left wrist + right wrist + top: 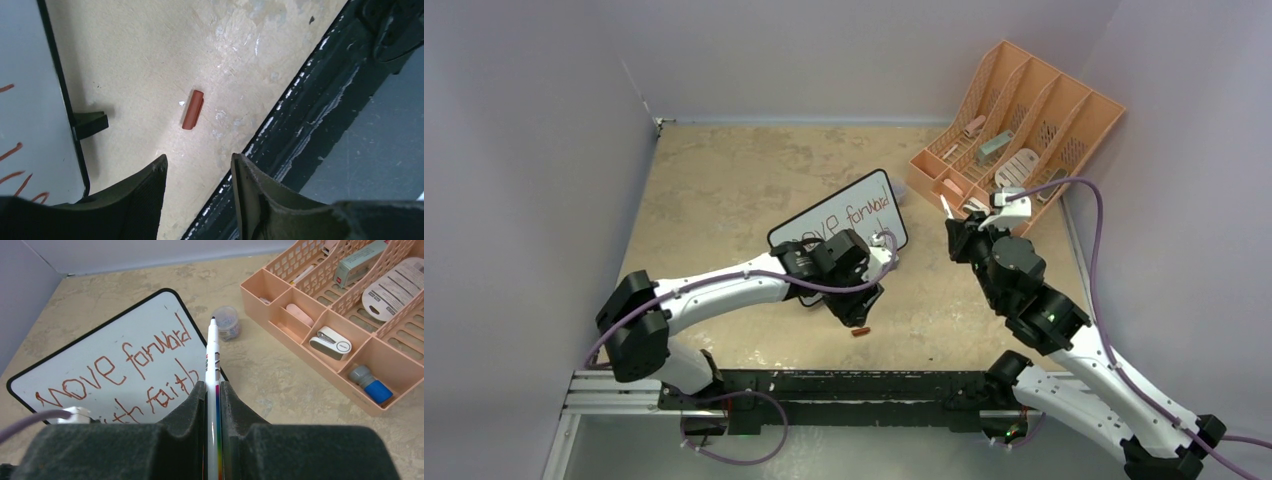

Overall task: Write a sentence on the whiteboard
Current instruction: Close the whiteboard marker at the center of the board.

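The whiteboard (844, 215) stands on the table with red writing, "move forward" over "with faith" (125, 365). My right gripper (213, 387) is shut on a white marker (212, 357) with a rainbow stripe. Its uncapped dark tip points away, off the board's right edge and apart from it (946, 207). My left gripper (199, 165) hangs open over the table just beside the board's near edge (30, 100), with nothing between its fingers. A red marker cap (192, 109) lies on the table just ahead of them (860, 331).
A peach slotted organizer (1014, 130) with small office items stands at the back right (320, 325). A small clear jar (227, 321) sits between it and the board. The dark rail of the table's near edge (325, 75) runs close beside my left fingers.
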`<state>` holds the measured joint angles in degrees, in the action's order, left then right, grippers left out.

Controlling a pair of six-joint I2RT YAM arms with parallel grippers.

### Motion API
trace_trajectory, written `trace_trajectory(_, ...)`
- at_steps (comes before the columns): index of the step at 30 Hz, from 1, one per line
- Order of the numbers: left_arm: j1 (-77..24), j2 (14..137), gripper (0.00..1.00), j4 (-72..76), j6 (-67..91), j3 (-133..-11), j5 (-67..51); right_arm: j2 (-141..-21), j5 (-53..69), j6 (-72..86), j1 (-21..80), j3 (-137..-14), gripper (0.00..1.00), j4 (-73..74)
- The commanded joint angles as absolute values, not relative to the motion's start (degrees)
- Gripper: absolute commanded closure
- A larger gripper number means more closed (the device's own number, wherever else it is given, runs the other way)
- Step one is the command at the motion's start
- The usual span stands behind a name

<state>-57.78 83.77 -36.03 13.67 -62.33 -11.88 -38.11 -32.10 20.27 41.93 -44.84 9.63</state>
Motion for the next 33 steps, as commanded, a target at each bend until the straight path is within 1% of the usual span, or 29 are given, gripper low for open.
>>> trace_trajectory(1,-59.74,87.26,0.55,-32.33,11.09,-62.36,-10.02,-37.82,-34.12,19.89,41.66,-44.65,1.00,8.03)
trace_trajectory(9,-60.39,92.60,0.59,-28.66,6.75,-61.80,-8.84,-38.31,-34.43,20.08,41.69,-44.73,1.00,8.25)
trace_trajectory(16,-60.38,96.89,0.66,-26.94,2.82,-61.88,-12.27,-38.88,-35.12,20.09,41.69,-45.19,1.00,8.26)
trace_trajectory(25,-59.81,98.89,0.66,-27.30,1.06,-60.66,-15.44,-39.45,-35.25,20.38,41.71,-44.83,1.00,7.76)
trace_trajectory(33,-59.50,102.54,0.70,-26.45,0.40,-60.73,-16.43,-40.25,-35.24,20.22,41.67,-44.91,1.00,7.38)
